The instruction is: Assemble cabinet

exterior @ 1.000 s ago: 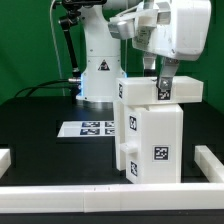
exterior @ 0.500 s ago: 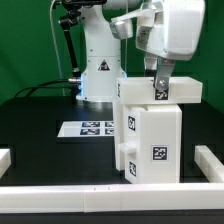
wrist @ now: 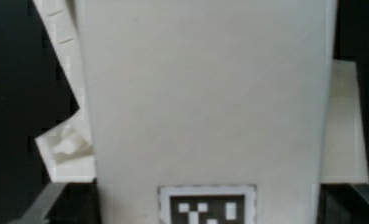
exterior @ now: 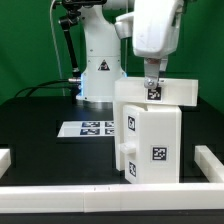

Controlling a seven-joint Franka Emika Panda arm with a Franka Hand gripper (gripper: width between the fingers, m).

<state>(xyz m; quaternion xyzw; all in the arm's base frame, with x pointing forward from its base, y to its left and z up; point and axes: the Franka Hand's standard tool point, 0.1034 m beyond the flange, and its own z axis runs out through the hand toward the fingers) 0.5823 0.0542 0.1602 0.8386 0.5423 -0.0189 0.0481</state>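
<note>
2 fingers of the gripper (exterior: 152, 78) reach straight down onto the top panel (exterior: 158, 92) of the cabinet (exterior: 150, 135), at the tag on that panel's near face; whether they pinch the panel or only touch it, I cannot tell. Compared with 1 second ago, the gripper has turned about its upright axis: it pointed down then too, and its white body now stands vertical above the panel, shifted to the exterior view's left. The top panel itself has turned a little and now lies more askew on the cabinet body. The cabinet stands on the black table (exterior: 40, 120), near the front rail (exterior: 100, 195), with the marker board (exterior: 92, 128) lying flat just to the exterior view's left and farther back. In the wrist view, 1 broad white panel (wrist: 199, 100) fills the frame, a tag (wrist: 207, 207) at its edge.
</note>
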